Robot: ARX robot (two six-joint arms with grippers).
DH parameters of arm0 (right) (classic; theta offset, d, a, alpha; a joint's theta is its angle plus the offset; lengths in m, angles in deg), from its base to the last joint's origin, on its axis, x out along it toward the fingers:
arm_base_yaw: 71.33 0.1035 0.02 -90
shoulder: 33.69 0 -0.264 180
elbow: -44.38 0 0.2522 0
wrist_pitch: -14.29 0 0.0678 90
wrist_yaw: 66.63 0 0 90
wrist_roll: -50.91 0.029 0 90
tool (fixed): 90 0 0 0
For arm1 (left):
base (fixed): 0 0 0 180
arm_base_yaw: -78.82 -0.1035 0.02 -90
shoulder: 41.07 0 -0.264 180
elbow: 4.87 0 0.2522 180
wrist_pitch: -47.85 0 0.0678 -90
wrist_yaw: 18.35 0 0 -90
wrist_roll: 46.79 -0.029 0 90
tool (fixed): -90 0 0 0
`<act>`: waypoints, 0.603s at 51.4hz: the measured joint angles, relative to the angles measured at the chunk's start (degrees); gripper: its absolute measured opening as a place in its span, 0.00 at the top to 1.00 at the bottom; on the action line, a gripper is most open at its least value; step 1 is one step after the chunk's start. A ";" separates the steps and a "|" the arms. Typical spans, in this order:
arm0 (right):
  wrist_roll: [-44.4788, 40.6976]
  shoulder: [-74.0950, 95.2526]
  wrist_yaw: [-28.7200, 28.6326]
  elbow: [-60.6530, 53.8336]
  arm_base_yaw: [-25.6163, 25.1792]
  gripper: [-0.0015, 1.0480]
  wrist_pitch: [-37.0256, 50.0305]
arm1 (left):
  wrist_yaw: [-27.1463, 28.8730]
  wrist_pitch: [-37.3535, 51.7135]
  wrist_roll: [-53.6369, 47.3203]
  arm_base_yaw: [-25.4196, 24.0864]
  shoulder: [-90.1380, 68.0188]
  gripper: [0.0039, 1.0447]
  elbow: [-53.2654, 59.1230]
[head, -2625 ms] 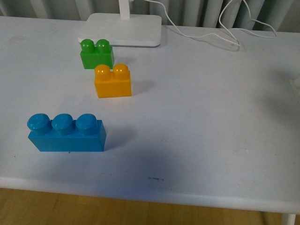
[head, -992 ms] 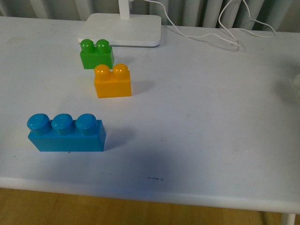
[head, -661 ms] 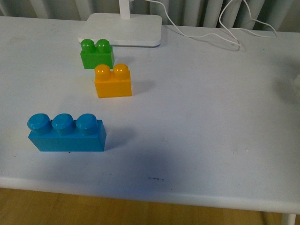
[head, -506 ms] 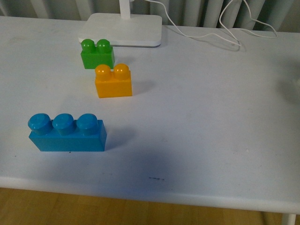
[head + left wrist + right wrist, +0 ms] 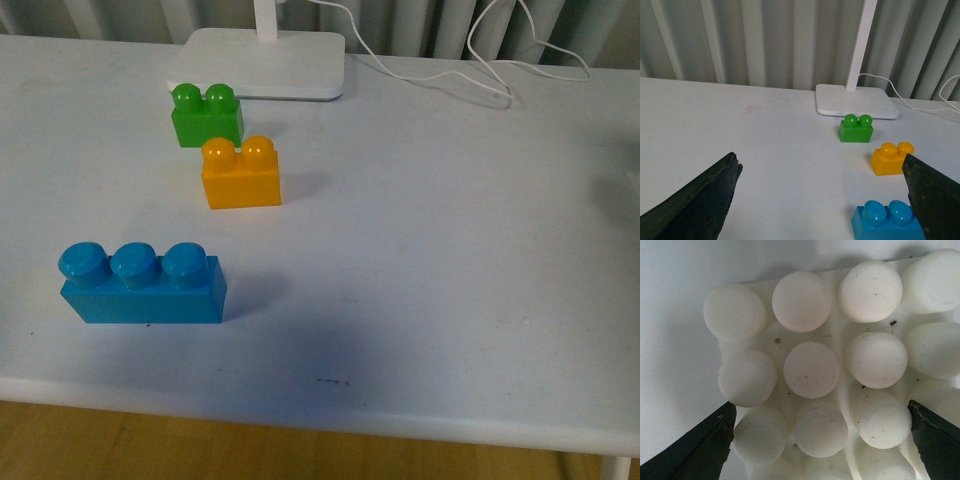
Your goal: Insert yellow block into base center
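Note:
The yellow block [image 5: 241, 174] stands on the white table, in front of the green brick [image 5: 206, 113]. It also shows in the left wrist view [image 5: 891, 158]. My left gripper [image 5: 822, 200] is open and empty, hovering above the table some way from the block. The base [image 5: 837, 380], a white plate with round studs, fills the right wrist view. My right gripper [image 5: 822, 440] is open, just above the base, one finger at its left edge, the other over its studs. The base and both grippers are out of the front view.
A blue three-stud brick [image 5: 140, 284] lies near the table's front edge. A white lamp foot [image 5: 260, 62] stands at the back, with its cable [image 5: 470, 70] trailing right. The green brick [image 5: 855, 128] and blue brick [image 5: 887, 220] also show in the left wrist view.

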 joint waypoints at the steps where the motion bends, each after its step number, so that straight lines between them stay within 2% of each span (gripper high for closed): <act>1: 0.17 -0.13 0.13 -0.33 0.31 0.08 0.26 | 0.00 0.00 0.02 0.00 0.00 0.06 0.00; 31: 10.93 -3.06 2.84 -6.62 13.53 0.08 4.92 | 0.00 0.00 0.00 0.00 0.00 0.06 0.00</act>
